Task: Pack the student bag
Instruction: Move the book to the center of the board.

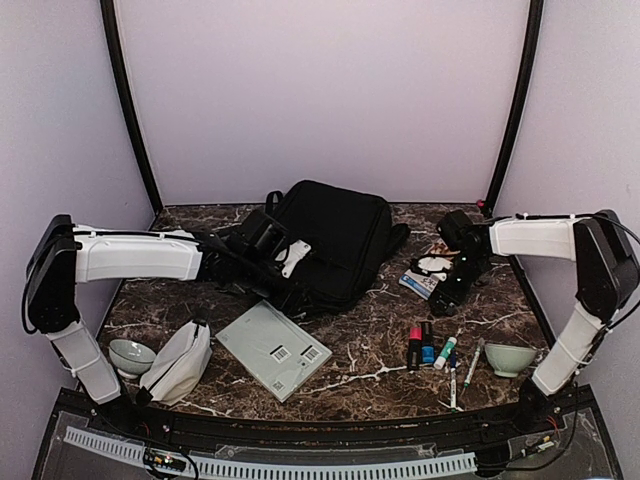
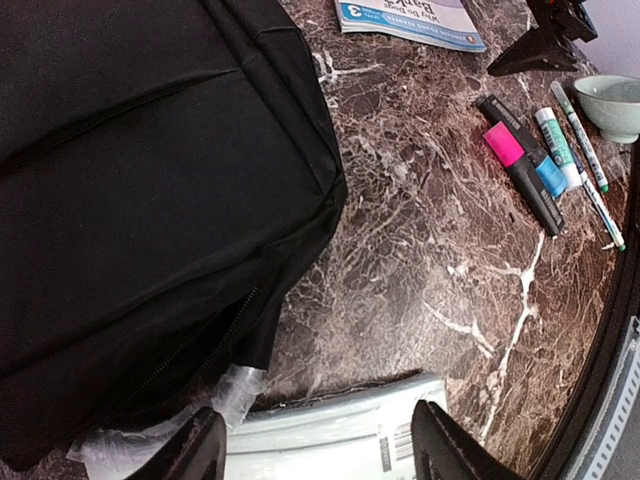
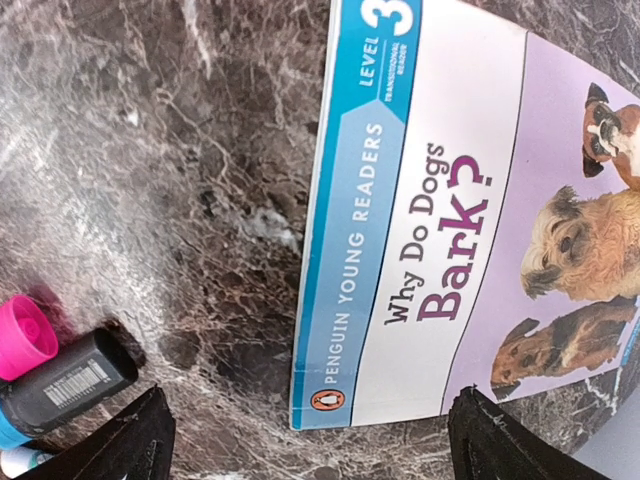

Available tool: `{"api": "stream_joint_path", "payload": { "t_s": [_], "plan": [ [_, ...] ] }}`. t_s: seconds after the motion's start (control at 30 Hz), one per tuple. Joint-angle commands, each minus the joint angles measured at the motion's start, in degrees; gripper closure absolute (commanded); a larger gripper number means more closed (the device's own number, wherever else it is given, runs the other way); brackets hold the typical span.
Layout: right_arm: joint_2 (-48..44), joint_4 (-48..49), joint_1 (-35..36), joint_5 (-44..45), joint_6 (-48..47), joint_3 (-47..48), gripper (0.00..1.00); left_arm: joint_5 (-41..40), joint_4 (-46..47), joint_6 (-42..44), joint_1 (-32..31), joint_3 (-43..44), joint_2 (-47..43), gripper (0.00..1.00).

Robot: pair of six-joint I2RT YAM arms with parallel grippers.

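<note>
Top external, dark white-veined marble tabletop point(image 1: 370, 340), lilac walls point(image 1: 320, 90), student bag point(image 1: 340, 235) at back, L & R jaws apart.

The bag point(image 1: 335, 240) is laid at the table's point(image 1: 370, 330) 12 o'clock. Seen from the bag, a case point(image 1: 273, 350) is placed at 7 o'clock, just beside it. A pouch point(image 1: 180, 362) and a bowl point(image 1: 131, 354) are set at 8, a book point(image 3: 430, 230) at 3, and markers point(image 1: 430, 345) at 4. A second bowl point(image 1: 509, 358) is set beyond the markers.
</note>
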Motion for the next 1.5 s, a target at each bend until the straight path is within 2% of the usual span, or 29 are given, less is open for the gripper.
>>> {"api": "stream_joint_path", "payload": {
  "t_s": [0.0,0.17,0.33,0.57,0.73,0.83,0.97,1.07,1.2,1.47],
  "plan": [
    [0.3,0.5,0.4,4.5,-3.0,-0.4,0.04,0.4,3.8,-1.1,-0.2,0.5,0.0,0.34],
    [-2.5,-2.5,-1.9,3.1,-14.2,-1.5,0.06,1.6,4.5,-2.2,-0.4,-0.1,-0.5,0.34],
    [-5.9,4.4,-2.9,5.9,-27.3,-6.2,0.17,1.7,7.5,-3.5,-0.4,-2.5,-2.2,0.35],
    [-2.6,12.6,-2.8,7.4,-41.4,-9.0,0.26,2.0,8.3,-5.8,-0.7,-3.8,-3.4,0.35],
    [1.9,17.2,-1.3,8.1,-47.1,-10.1,0.35,1.5,9.3,-7.3,-1.0,-5.1,-4.9,0.35],
    [5.9,16.2,-0.2,8.0,-46.7,-8.5,0.46,1.2,9.7,-8.1,-1.1,-5.9,-5.6,0.35],
    [8.9,13.1,0.9,3.8,-40.9,-3.5,0.78,0.7,9.6,-8.7,-1.3,-6.2,-6.0,0.35],
    [7.6,11.3,1.0,0.2,-36.3,-0.4,0.93,-0.6,9.5,-8.5,-1.5,-6.4,-6.6,0.35],
    [2.5,8.4,0.9,-2.7,-31.5,1.4,1.0,-2.4,9.0,-7.4,-1.5,-6.2,-7.2,0.35],
    [-8.3,0.9,1.0,-9.2,-23.8,5.9,1.0,-4.1,9.4,-5.1,-1.5,-4.5,-6.2,0.35]
  ]
}}
